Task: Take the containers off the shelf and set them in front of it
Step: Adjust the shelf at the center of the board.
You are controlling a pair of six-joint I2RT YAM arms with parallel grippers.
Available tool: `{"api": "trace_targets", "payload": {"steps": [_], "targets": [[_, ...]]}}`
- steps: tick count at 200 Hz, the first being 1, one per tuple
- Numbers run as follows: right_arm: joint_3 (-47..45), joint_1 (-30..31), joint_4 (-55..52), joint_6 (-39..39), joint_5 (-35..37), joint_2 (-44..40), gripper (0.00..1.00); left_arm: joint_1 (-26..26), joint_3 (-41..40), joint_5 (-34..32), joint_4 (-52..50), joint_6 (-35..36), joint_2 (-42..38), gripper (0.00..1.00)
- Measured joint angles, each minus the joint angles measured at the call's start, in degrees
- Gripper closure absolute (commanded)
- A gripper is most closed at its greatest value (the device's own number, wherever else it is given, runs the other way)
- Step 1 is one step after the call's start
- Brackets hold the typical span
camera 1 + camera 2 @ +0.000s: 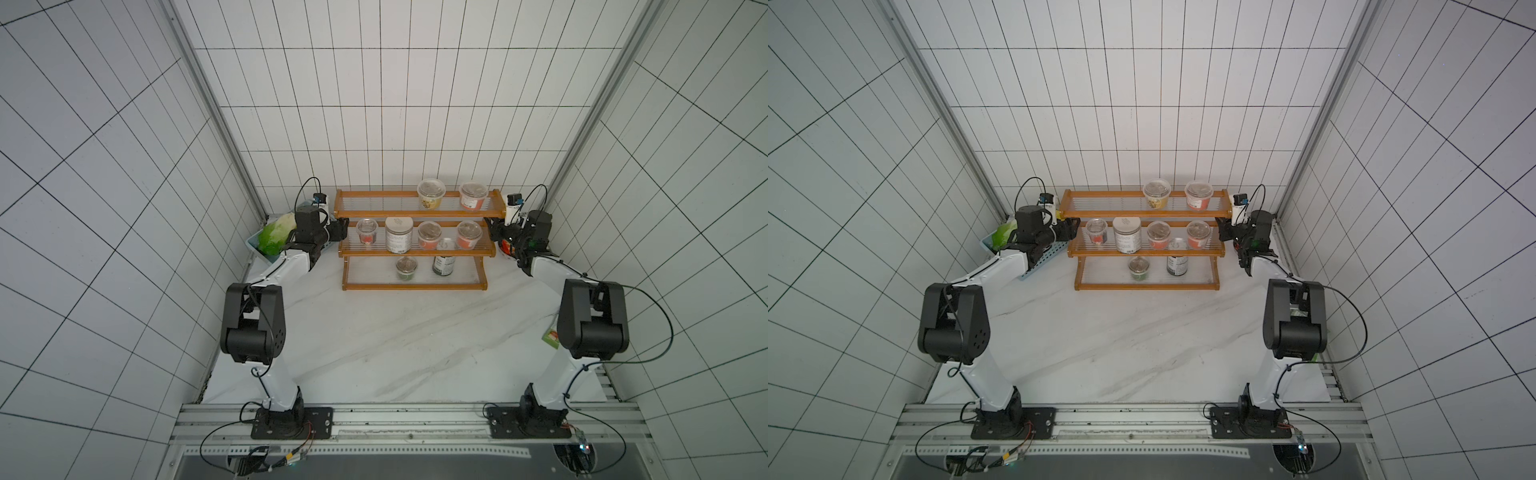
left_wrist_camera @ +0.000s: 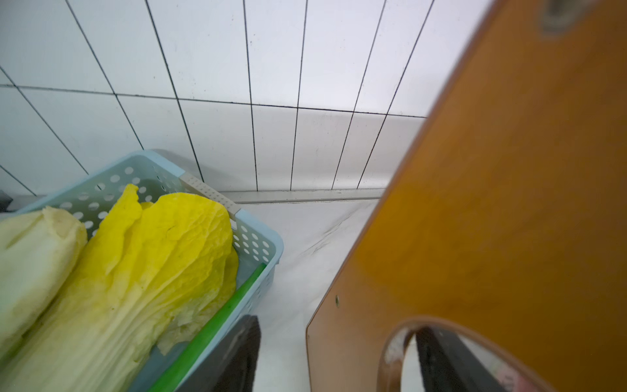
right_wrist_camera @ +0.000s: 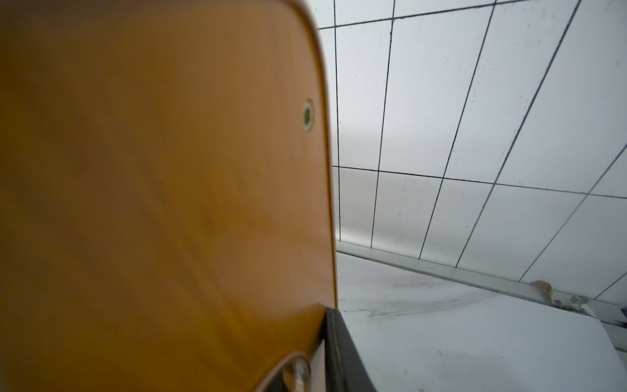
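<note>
The shelf stands at the back of the table. Two lidded cups sit on its top tier. On the middle tier are a white-labelled jar and three cups. A green cup and a dark jar sit on the bottom tier. My left gripper straddles the shelf's left side panel, with a gap beside its outer finger. My right gripper is shut on the right side panel, its finger pressed against the panel.
A light blue basket holding a cabbage sits close beside the left gripper. A small bowl lies under the right wrist. Tiled walls stand just behind and beside the shelf. A green tag lies by the right arm.
</note>
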Motion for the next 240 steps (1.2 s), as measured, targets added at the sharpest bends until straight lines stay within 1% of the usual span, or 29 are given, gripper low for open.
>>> {"api": "trace_targets", "payload": {"steps": [15, 32, 37, 40, 49, 63, 71, 112, 125, 132, 183, 240], "targets": [[0.0, 0.0, 0.0, -0.2, -0.4, 0.0, 0.88, -0.4, 0.4, -0.4, -0.4, 0.0, 0.3, 0.49], [0.0, -0.2, -0.1, -0.2, -0.8, 0.0, 0.88, -1.1, 0.5, -1.2, -0.9, 0.3, 0.3, 0.65], [0.0, -0.2, -0.1, -0.3, -0.9, 0.0, 0.88, -1.4, 0.5, -1.6, -0.9, 0.1, 0.3, 0.66], [0.0, -0.2, -0.1, -0.3, -0.9, 0.0, 0.88, -1.5, 0.5, -1.5, -0.9, 1.0, 0.3, 0.66], [0.0, -0.2, -0.1, -0.4, -0.9, 0.0, 0.88, -1.9, 0.5, -2.1, -1.0, 0.8, 0.3, 0.67], [0.0, -0.1, -0.2, -0.6, -0.9, 0.0, 0.87, -2.1, 0.5, -2.5, -1.2, 1.0, 0.3, 0.78], [0.0, 0.0, -0.2, -0.5, -0.8, 0.0, 0.87, -2.2, 0.5, -2.2, -1.2, 0.3, 0.3, 0.82], [0.0, 0.3, -0.2, -0.1, 0.0, 0.0, 0.86, -2.1, -0.2, -1.7, -0.7, -0.5, 0.0, 0.83], [0.0, 0.7, -0.2, 0.1, 0.8, 0.0, 0.85, -2.1, -0.7, -1.9, -0.3, -0.6, -0.3, 0.87], [0.0, 1.0, -0.2, 0.3, 1.3, 0.0, 0.85, -1.9, -1.0, -1.9, -0.3, -0.7, -0.6, 0.88], [0.3, 2.4, -0.2, 0.7, 2.7, 0.1, 0.84, -0.7, -2.6, -1.2, 0.1, -0.7, -1.8, 0.87], [0.2, 3.6, -0.8, 0.5, 4.5, -0.3, 0.81, 0.9, -1.9, 1.2, 0.3, -0.2, -1.0, 0.86]]}}
